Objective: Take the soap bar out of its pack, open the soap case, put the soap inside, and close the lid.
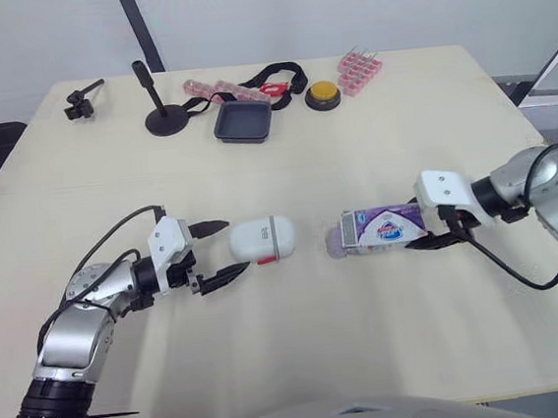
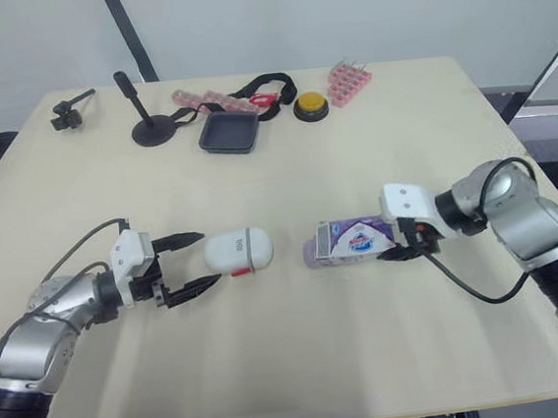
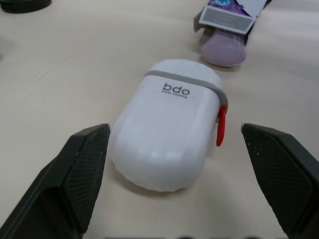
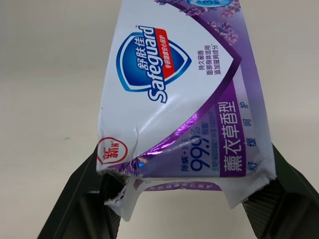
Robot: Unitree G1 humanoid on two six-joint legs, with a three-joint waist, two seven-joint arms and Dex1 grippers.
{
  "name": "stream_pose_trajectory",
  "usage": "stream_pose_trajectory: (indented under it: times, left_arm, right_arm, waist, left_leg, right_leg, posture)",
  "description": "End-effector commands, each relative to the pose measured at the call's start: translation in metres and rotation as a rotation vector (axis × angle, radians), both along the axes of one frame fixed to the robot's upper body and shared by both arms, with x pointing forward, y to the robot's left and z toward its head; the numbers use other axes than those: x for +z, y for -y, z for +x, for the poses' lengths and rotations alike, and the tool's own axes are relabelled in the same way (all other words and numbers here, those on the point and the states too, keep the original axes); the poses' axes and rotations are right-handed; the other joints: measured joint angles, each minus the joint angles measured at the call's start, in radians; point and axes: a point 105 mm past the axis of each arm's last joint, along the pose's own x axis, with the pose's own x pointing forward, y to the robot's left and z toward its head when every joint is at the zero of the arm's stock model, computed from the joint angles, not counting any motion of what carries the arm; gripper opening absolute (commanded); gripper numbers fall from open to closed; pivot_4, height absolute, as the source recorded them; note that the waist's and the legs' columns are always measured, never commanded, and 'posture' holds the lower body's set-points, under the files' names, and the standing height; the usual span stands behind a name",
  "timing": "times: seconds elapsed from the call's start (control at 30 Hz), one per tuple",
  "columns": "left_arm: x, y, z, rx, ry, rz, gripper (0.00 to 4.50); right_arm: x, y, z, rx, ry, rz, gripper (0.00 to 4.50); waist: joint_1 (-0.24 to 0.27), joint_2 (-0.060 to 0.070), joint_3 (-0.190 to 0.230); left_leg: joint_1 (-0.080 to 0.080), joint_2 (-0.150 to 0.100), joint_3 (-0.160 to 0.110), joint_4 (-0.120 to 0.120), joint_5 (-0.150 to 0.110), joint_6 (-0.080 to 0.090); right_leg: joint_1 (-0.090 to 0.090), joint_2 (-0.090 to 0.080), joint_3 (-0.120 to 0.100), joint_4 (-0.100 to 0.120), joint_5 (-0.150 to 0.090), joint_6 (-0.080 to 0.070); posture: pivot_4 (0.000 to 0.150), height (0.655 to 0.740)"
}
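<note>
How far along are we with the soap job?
Done: the soap bar pokes partly out of the soap pack. In hand: right hand shut on the pack, left hand open at the closed soap case. Left: free the bar, open the case, put the bar in, shut it.

We note a pale table (image 1: 284, 159) with its loose items ranged along the far edge. Near the far left corner lies a small black clamp (image 1: 82, 99), on its own. Right of it stands a black stand (image 1: 165, 120) with a round base and a short upright post. Just beside the base sits a dark square tray (image 1: 243, 122). Behind the tray lie a pink segmented strip (image 1: 210, 88) and a looped black strap (image 1: 281, 73) carrying a red piece (image 1: 273, 89). Right of the tray sits a yellow button (image 1: 323, 93), then a pink rack (image 1: 360, 71) close to the far edge.
</note>
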Motion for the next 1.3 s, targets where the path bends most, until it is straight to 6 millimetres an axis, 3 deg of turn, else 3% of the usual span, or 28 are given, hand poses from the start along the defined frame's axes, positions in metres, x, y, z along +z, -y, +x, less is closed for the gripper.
stream_pose_trajectory:
  times: [0.03, 0.2, 0.6, 0.77, 0.87, 1.0, 1.13, 1.2, 1.3]
  left_arm:
    - [0.006, 0.002, 0.003, -0.01, 0.032, -0.006, 4.5]
    - [0.007, 0.002, 0.003, -0.01, 0.036, -0.007, 4.5]
    - [0.005, 0.002, 0.003, -0.009, 0.03, -0.007, 4.5]
    - [0.004, 0.0, 0.002, -0.009, 0.026, -0.003, 4.5]
    - [0.003, -0.001, 0.001, -0.008, 0.022, -0.001, 4.5]
    - [0.002, -0.001, 0.001, -0.007, 0.02, -0.002, 4.5]
    - [0.002, 0.0, 0.002, -0.003, 0.021, -0.005, 4.5]
    - [0.003, 0.0, 0.004, 0.001, 0.023, -0.01, 4.5]
    - [0.002, 0.001, 0.004, 0.003, 0.024, -0.013, 4.5]
  right_arm:
    - [0.003, 0.002, 0.002, 0.017, 0.038, -0.025, 3.05]
    - [0.002, 0.001, -0.016, 0.066, -0.004, -0.017, 3.05]
    - [0.002, 0.032, -0.024, -0.038, 0.001, -0.06, 3.05]
    - [0.018, 0.049, -0.027, -0.11, 0.048, -0.01, 3.05]
    - [0.026, 0.069, -0.02, -0.235, 0.104, 0.019, 3.05]
    - [0.038, 0.085, 0.007, -0.496, 0.223, 0.15, 3.05]
    - [0.013, 0.083, 0.01, -0.673, 0.169, 0.181, 3.05]
    - [0.0, 0.095, 0.015, -0.826, 0.144, 0.176, 3.05]
    - [-0.001, 0.114, 0.025, -1.049, 0.124, 0.252, 3.05]
  waist:
    - [-0.001, 0.0, 0.0]
    - [0.002, 0.0, 0.0]
    - [0.002, 0.0, 0.0]
    - [0.003, 0.0, 0.0]
    - [0.003, 0.0, 0.0]
    - [-0.001, 0.0, 0.0]
    - [-0.001, 0.0, 0.0]
    - [0.003, 0.001, 0.0]
    - [0.005, 0.002, 0.0]
  left_leg:
    - [0.0, 0.0, 0.0, 0.0, 0.0, 0.0]
    - [0.0, 0.0, 0.0, 0.0, 0.0, 0.0]
    - [0.0, 0.0, 0.0, 0.0, -0.001, 0.001]
    - [0.0, 0.0, 0.0, 0.0, -0.001, 0.002]
    - [0.0, 0.0, 0.0, 0.0, -0.002, 0.004]
    - [0.0, 0.0, 0.0, 0.0, -0.002, 0.005]
    - [0.0, 0.0, 0.0, -0.001, 0.0, 0.001]
    - [0.0, 0.0, 0.0, -0.002, 0.0, 0.001]
    - [0.0, -0.002, 0.001, -0.001, 0.001, 0.0]
  right_leg:
    - [0.0, 0.0, 0.0, 0.0, 0.0, 0.0]
    - [0.0, 0.0, 0.0, 0.0, 0.0, 0.0]
    - [0.0, 0.0, 0.0, -0.001, 0.0, 0.0]
    - [0.0, -0.001, 0.0, -0.001, 0.0, 0.0]
    - [0.0, -0.001, 0.0, -0.001, -0.002, -0.003]
    - [0.0, -0.001, 0.0, -0.001, -0.002, -0.004]
    - [0.0, 0.0, 0.0, -0.001, -0.001, -0.003]
    - [0.0, 0.0, 0.0, -0.001, 0.0, -0.001]
    - [0.0, -0.001, 0.0, -0.002, 0.0, 0.0]
  posture:
    - [0.15, 0.74]
    - [0.15, 0.74]
    - [0.15, 0.74]
    - [0.15, 0.74]
    - [0.15, 0.74]
    - [0.15, 0.74]
    - [0.15, 0.74]
    - [0.15, 0.74]
    - [0.15, 0.74]
